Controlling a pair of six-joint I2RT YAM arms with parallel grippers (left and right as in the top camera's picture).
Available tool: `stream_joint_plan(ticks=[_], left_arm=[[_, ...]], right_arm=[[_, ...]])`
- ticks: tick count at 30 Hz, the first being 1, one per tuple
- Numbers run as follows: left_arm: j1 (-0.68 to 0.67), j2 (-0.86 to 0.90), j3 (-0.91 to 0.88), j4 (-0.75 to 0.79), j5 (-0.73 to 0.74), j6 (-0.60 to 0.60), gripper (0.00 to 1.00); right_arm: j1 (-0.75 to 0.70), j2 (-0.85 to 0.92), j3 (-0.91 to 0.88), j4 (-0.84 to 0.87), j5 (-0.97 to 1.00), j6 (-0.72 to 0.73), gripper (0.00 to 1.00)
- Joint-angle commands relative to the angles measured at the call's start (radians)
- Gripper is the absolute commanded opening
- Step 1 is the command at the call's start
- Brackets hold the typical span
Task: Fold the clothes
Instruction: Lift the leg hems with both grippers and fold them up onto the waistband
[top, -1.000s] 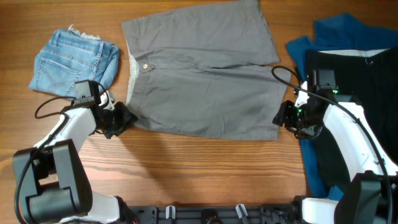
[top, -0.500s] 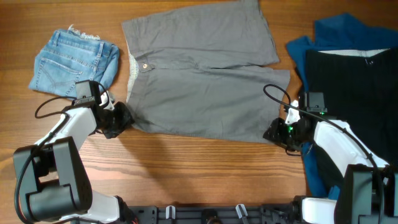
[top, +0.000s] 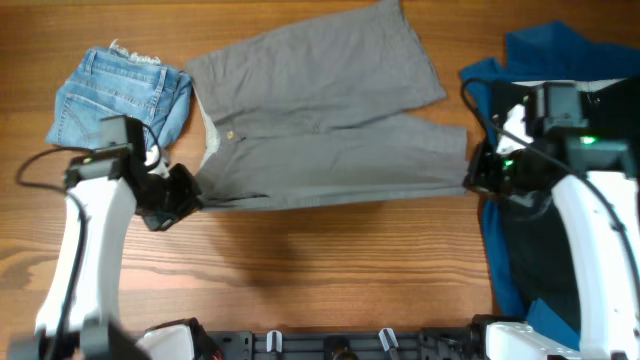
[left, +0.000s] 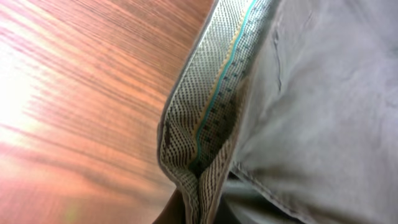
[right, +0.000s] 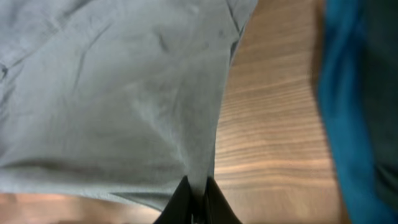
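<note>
Change: the near edge of the grey shorts has risen off the table and moved toward the top of the frame, so the cloth looks narrower than half a second ago. Both arms have lifted with it.
Denim shorts: folded at upper left, just beside the grey waist, not held.
Left gripper: clenched on the near waist corner. The left wrist view shows the pale waistband lining running down into its dark fingers.
Grey shorts, place: spread across the upper middle, waist left, leg hems right.
Grey shorts, handling: light, soft and limp, sagging between the two holds. The layered waistband is probably the firmest grip on the left, and the stitched hem corner on the right. Mid-panel cloth would likely bunch.
Right gripper: pinched on the near hem corner, with cloth between its fingers.
Dark-blue garment, black garment: piled at the right edge, untouched.
</note>
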Motion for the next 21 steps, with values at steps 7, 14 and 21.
stream_joint_plan(ticks=[7, 14, 21], left_arm=[[0.010, -0.342, 0.169, -0.233, -0.181, 0.011, 0.04], [0.010, -0.327, 0.169, -0.269, -0.229, 0.012, 0.04], [-0.016, -0.105, 0.155, -0.134, -0.230, 0.012, 0.04]], right_arm=[[-0.011, -0.018, 0.399, -0.131, 0.182, -0.025, 0.04], [-0.011, 0.088, 0.398, -0.021, 0.195, -0.047, 0.04], [-0.010, 0.281, 0.396, 0.243, 0.195, -0.063, 0.04]])
